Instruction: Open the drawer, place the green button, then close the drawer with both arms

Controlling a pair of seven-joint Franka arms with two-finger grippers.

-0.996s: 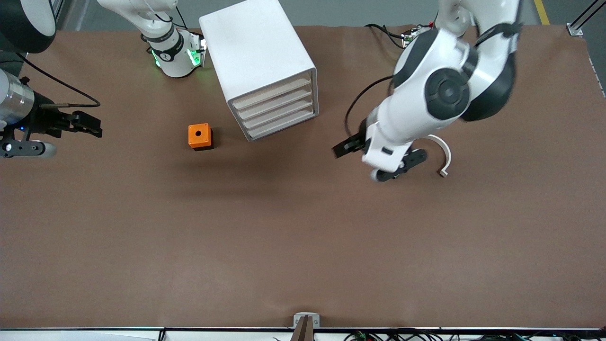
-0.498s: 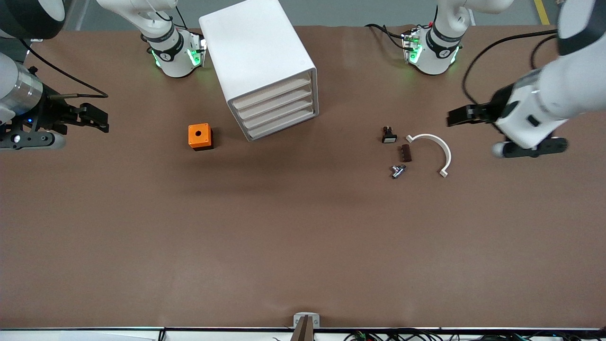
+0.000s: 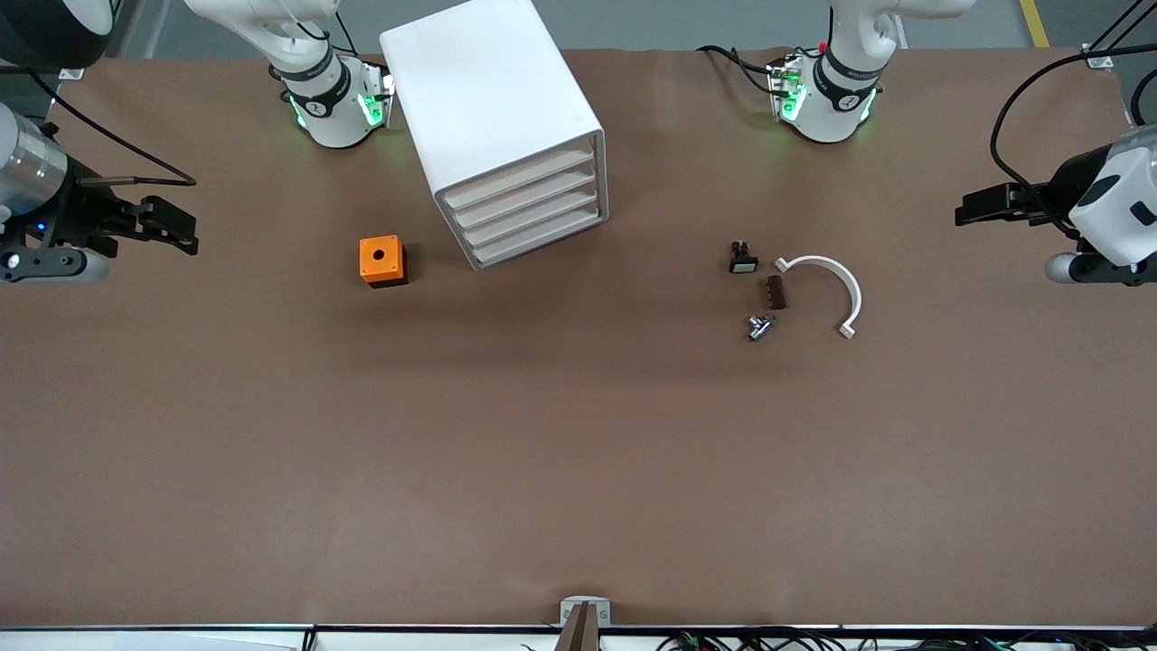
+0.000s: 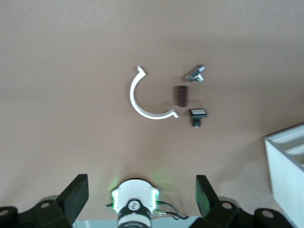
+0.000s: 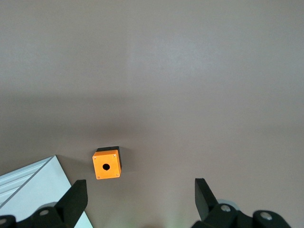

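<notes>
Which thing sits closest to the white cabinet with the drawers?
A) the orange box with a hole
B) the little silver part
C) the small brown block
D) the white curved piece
A: the orange box sits right beside the cabinet, while the white curved piece, the silver part and the brown block lie together toward the left arm's end of the table.

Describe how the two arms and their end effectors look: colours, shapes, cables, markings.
Both arms are glossy white with rounded jointed segments and black joint bands. Each base glows with green lights; the left arm's base has loose black cables beside it. The left end effector is black with two flat fingers, fed by a looping black cable. The right end effector is also black, behind a silver metal wrist section.
</notes>
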